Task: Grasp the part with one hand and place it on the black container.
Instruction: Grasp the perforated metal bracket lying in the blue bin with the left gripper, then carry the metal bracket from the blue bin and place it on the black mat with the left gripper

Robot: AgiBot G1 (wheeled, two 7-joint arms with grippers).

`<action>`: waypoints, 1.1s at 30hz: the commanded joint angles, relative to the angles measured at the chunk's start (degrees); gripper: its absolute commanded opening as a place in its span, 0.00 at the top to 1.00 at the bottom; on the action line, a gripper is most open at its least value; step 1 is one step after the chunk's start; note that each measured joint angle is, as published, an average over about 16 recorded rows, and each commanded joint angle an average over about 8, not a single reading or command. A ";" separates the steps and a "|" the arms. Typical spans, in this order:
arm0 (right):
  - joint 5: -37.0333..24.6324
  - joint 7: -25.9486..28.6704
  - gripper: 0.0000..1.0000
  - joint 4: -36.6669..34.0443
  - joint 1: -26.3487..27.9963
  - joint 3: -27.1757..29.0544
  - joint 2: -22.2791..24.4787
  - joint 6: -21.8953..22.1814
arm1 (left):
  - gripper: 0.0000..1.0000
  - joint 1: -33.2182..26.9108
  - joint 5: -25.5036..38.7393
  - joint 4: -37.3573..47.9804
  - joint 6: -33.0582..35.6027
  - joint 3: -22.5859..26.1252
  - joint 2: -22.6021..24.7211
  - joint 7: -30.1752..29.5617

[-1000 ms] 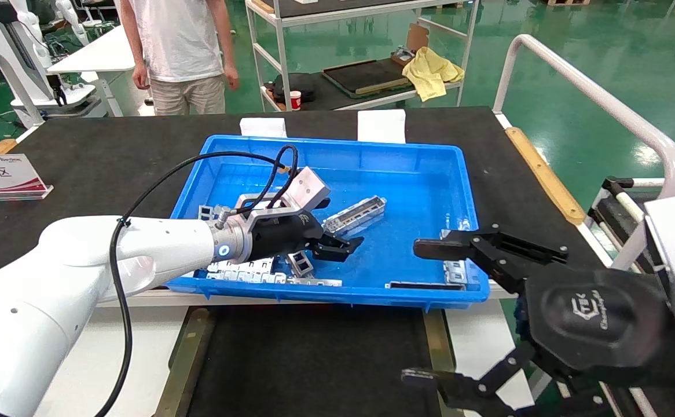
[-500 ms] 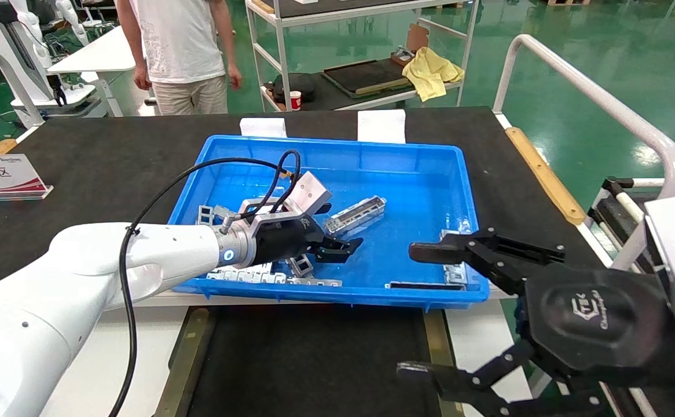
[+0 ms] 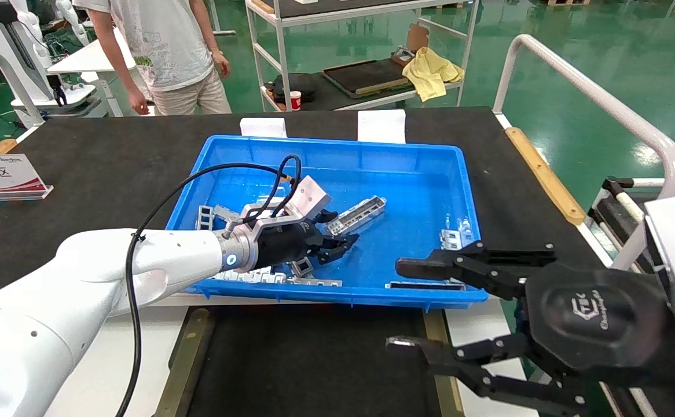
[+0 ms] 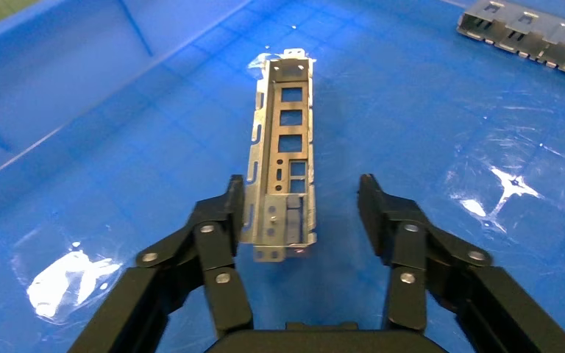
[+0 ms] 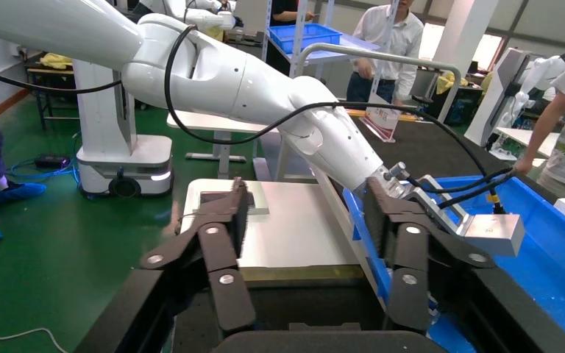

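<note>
Alignment is what the coming move turns on: in the left wrist view the part (image 4: pixel 280 158) lies with its long axis running straight away from the left gripper (image 4: pixel 301 209), its near end already between the spread fingers (image 4: pixel 229 207). One finger sits just beside or touching the near end's flank; the other stands apart from it with blue floor showing between. The fingers are released and hold nothing. Closing them would, I judge, pinch the bar across its narrow width, which suits a slim piece like this.

The part (image 3: pixel 358 215) rests on the floor of the blue bin (image 3: pixel 337 146), near its middle, angled away from the left gripper (image 3: pixel 333 245) in the head view. That gripper is plainly the nearer one. The right gripper (image 3: pixel 407 307) hangs at the bin's near right corner with fingers spread wide and empty, well apart from the part.

The part is a slim silvery-grey metal channel with raised side walls, a row of rectangular windows down its length, small holes beside them and a folded tab at the far end. It looks rigid, light and slick.

The black container (image 3: pixel 314 359) lies nearer the robot than the bin, edged by olive-brass strips, with nothing on the part of it that shows.
</note>
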 commanded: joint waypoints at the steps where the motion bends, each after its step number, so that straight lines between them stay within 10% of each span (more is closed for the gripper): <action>1: 0.00 0.00 1.00 0.00 0.00 0.00 0.00 0.00 | 1.00 0.10 -0.67 -0.13 -0.27 0.68 0.00 -0.08; 33: 0.01 -0.01 1.00 0.00 0.00 -0.01 0.00 0.00 | 1.00 -3.60 -15.90 -1.98 -1.71 3.82 -1.31 0.69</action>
